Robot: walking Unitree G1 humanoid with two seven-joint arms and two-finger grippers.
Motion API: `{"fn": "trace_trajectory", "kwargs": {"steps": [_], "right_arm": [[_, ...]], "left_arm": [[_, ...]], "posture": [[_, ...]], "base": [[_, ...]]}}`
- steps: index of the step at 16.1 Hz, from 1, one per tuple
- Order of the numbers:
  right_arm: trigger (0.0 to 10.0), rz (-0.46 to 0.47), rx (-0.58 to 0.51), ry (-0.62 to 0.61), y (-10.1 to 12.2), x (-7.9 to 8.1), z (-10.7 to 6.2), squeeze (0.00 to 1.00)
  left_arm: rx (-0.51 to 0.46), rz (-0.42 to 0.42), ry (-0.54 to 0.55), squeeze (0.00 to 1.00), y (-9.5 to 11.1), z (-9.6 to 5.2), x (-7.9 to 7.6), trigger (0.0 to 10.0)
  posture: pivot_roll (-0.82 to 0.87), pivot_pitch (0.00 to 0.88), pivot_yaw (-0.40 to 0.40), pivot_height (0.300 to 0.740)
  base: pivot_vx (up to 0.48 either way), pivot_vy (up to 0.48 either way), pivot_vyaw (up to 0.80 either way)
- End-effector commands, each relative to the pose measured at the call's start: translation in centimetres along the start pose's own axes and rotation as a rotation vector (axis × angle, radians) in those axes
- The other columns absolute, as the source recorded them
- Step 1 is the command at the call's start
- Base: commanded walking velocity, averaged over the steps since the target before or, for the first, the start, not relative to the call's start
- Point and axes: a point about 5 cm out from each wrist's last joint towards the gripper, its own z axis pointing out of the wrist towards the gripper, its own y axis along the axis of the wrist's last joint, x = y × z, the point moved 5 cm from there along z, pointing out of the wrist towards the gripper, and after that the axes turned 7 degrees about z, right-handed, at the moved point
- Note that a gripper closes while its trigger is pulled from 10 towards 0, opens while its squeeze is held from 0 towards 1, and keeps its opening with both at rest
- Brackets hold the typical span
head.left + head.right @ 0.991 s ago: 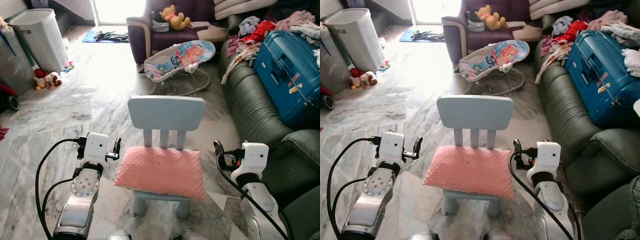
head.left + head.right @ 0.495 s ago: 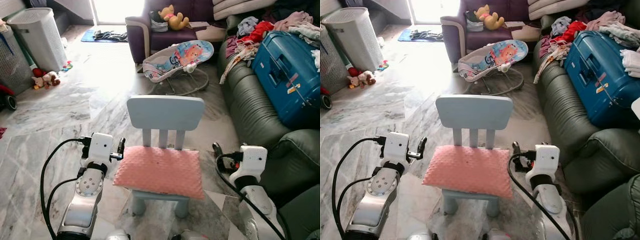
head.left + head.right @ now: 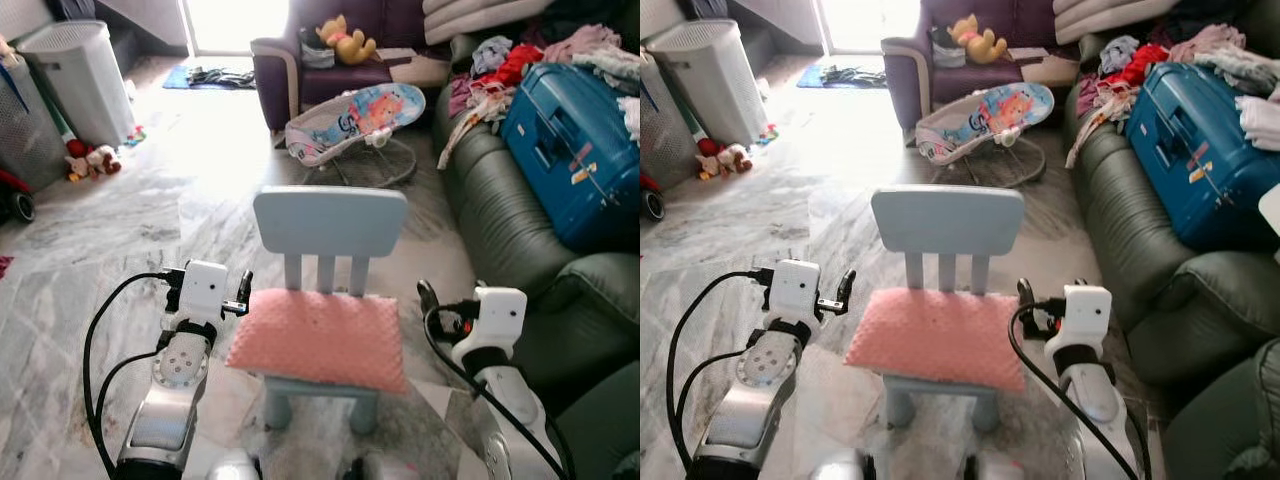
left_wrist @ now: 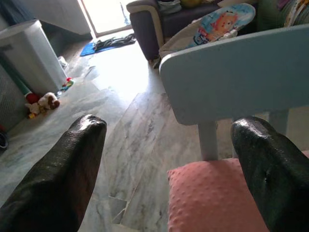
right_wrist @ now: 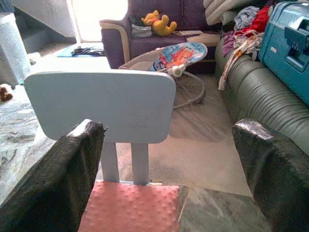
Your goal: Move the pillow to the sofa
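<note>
- Pink and dimpled, the pillow (image 3: 320, 338) is seen lying flat on the seat of a pale blue chair (image 3: 330, 222), its corners overhanging the seat edges.
- The left gripper (image 3: 244, 291) is held just beside the pillow's left edge; the right gripper (image 3: 424, 297) is held just beside its right edge. Neither is seen touching it.
- In the left wrist view, the fingers (image 4: 63, 179) are shown spread wide, with the pillow's corner and the chair back between them.
- In the right wrist view, the fingers (image 5: 53, 183) are likewise spread wide, framing the chair back and the pillow's far edge.
- A dark green sofa (image 3: 500, 215) runs along the right, close beside the chair. A blue suitcase (image 3: 570, 150) and heaped clothes (image 3: 500, 65) are seen on its far cushions; the near cushion is bare.
- Open marble floor (image 3: 130, 220) lies to the left of the chair and behind it.
- Further back, a baby bouncer (image 3: 355, 115) stands before a purple armchair (image 3: 300, 60).
- A white hamper (image 3: 75, 75) is seen at the far left.
</note>
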Motion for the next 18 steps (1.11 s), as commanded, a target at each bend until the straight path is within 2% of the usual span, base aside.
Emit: {"fn": "trace_trajectory", "kwargs": {"steps": [1,3,6,11,14,18], "right_arm": [[10.0,0.003,0.011,0.001,-0.3,0.0,0.1,0.00],[10.0,-0.004,-0.003,0.002,0.0,-0.1,0.4,0.00],[10.0,-0.014,-0.020,0.001,0.6,-0.3,1.1,0.00],[10.0,-0.036,-0.035,0.012,0.8,-0.2,1.6,0.00],[10.0,-0.060,-0.043,0.011,1.0,-0.7,1.9,0.00],[10.0,-0.094,-0.064,0.062,1.4,0.5,2.3,0.00]], "left_arm": [[0.006,0.007,0.000,0.00,-0.2,0.0,0.0,10.0],[0.012,0.013,0.001,0.00,-0.4,0.0,0.2,10.0],[0.003,0.007,0.006,0.00,-0.2,0.1,0.5,10.0],[-0.014,0.002,0.001,0.00,0.4,0.4,0.2,10.0],[-0.015,0.006,0.033,0.00,0.4,0.2,1.4,10.0],[-0.030,-0.006,0.020,0.00,0.6,0.1,1.1,10.0]], "posture": [[-0.02,0.000,-0.003,0.635],[-0.02,0.000,0.000,0.610],[-0.02,0.000,0.000,0.610],[-0.03,0.000,0.009,0.610],[-0.02,0.000,0.013,0.610],[-0.02,0.000,0.006,0.610]], "base": [[0.000,0.000,0.00],[0.000,0.000,0.00],[0.000,0.000,0.00],[0.000,0.000,0.00],[0.000,0.000,0.00],[0.143,0.000,0.00]]}}
